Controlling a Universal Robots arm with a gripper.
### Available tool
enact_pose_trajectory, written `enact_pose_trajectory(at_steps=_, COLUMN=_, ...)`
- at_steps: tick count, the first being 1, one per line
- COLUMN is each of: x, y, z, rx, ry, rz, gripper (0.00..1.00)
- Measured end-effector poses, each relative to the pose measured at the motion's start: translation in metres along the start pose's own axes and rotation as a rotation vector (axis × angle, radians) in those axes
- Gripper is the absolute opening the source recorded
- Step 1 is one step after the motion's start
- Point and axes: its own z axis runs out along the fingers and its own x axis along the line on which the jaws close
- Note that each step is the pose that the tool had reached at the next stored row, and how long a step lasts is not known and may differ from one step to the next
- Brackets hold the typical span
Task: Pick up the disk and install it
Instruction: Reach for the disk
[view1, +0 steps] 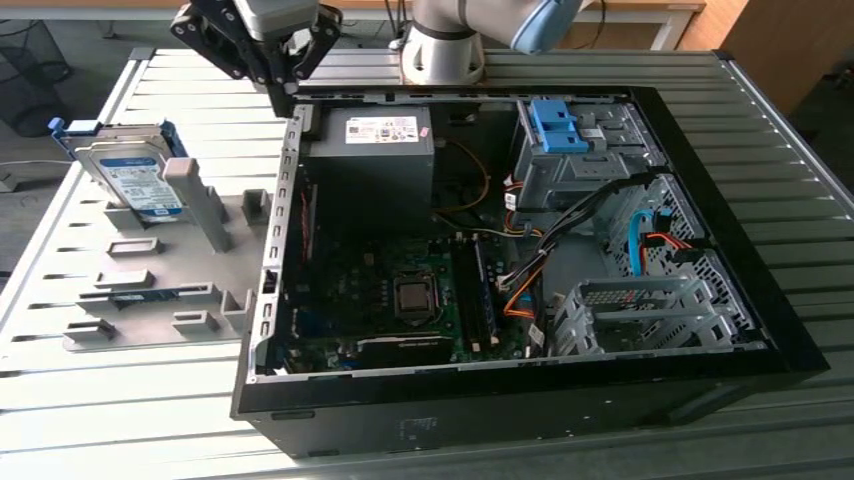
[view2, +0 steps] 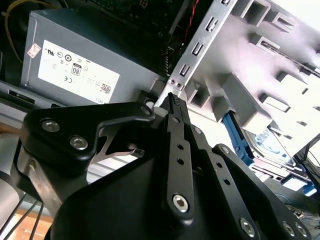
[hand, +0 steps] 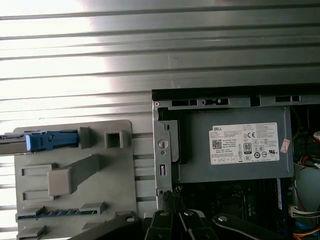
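Exterior view: a black robot gripper (view1: 284, 92) hovers over one corner of an open black desktop computer case (view1: 534, 405), fingers pressed together with nothing between them.

The flat silver hard drive (view1: 131, 178), with a white-and-blue label and blue plastic carrier bracket, leans on edge in a grey plastic fixture (view1: 187, 265) on the ribbed metal table (view1: 120, 420), at the exterior view's left, well apart from the gripper. In the second wrist view the fingertips (view2: 172, 102) sit just beside the case's edge, near the large grey power-supply box (view2: 95, 60) with its white sticker.
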Motion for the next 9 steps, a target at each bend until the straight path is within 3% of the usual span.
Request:
enact_pose_trajectory(at_steps=4, x=0.0089, y=0.0053, z=0.0008, rx=0.0000, ry=0.0017, rz=0.000, gripper=0.11)
enact_pose_trajectory(at_steps=9, x=0.0219, y=0.0063, z=0.0008, rx=-0.0016, ry=0.0068, rz=0.001, gripper=0.11)
